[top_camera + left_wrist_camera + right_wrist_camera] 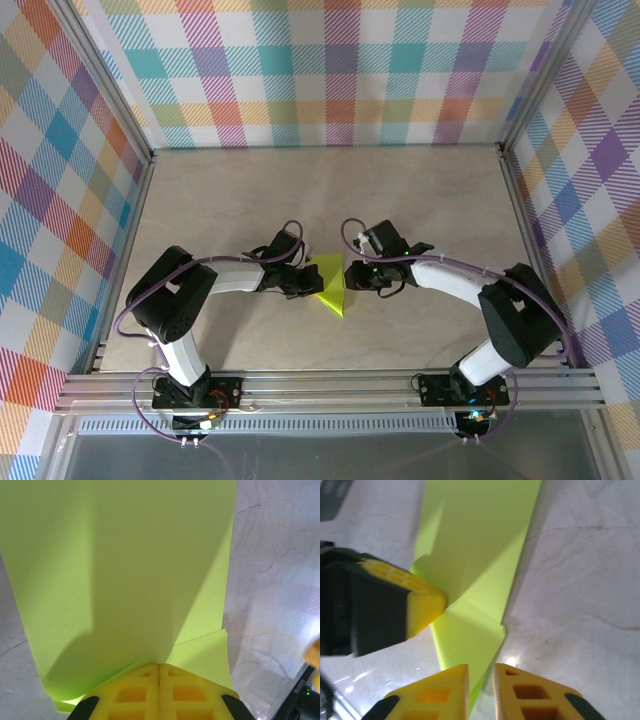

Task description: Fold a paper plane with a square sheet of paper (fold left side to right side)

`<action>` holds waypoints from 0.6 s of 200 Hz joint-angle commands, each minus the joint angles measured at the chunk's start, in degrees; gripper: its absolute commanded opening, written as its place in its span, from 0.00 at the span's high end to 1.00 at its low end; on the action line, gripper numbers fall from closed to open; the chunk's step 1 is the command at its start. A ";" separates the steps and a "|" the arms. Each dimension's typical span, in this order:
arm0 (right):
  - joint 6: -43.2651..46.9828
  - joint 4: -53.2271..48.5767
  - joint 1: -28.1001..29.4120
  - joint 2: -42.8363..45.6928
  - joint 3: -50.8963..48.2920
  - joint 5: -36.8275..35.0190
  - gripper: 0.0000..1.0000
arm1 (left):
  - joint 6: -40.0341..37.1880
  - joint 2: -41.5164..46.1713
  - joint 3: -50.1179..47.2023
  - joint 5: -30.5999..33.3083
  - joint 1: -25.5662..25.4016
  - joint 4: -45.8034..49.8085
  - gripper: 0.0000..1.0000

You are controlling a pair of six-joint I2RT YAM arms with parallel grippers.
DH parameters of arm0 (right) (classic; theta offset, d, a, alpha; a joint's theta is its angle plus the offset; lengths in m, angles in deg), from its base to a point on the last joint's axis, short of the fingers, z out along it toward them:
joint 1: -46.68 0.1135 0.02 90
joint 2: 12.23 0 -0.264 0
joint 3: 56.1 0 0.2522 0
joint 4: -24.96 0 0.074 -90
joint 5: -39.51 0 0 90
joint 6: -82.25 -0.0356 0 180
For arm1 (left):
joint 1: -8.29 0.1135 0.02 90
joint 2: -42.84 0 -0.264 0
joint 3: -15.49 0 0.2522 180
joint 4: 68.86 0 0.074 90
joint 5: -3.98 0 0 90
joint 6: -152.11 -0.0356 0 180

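Note:
The lime square sheet of paper (331,283) lies folded into a pointed, triangular shape at the table's middle, between both arms. My left gripper (308,281) meets it from the left. In the left wrist view that gripper (159,666) is shut, and a paper flap (125,570) rises from its tips, pinched there. From the right comes my right gripper (352,272). In the right wrist view it (481,672) stands slightly open, the paper's (480,545) pointed lower edge running into the gap. The left gripper's yellow finger (422,597) rests on the paper's crease.
The table (420,200) is pale marble, walled by checked panels on three sides. An aluminium rail (330,385) with both arm bases runs along the near edge. Purple cables loop over each arm.

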 commanded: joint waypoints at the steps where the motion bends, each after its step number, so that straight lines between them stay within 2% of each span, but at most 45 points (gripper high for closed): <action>1: -2.20 0.54 1.26 0.89 -1.66 7.75 0.87 | -0.53 -2.34 -1.94 3.60 -0.33 4.30 1.00; 19: -3.82 2.47 2.96 -1.14 -1.48 12.22 0.93 | -0.61 -2.33 -1.73 3.65 -0.33 4.29 1.00; 33: -4.85 3.81 4.41 -2.91 -1.21 13.94 0.95 | -0.61 -2.34 -1.68 3.65 -0.37 4.30 1.00; 120: -4.40 2.80 5.74 -9.16 -0.16 13.52 0.95 | -0.79 -2.37 -1.46 3.95 -0.33 4.81 1.00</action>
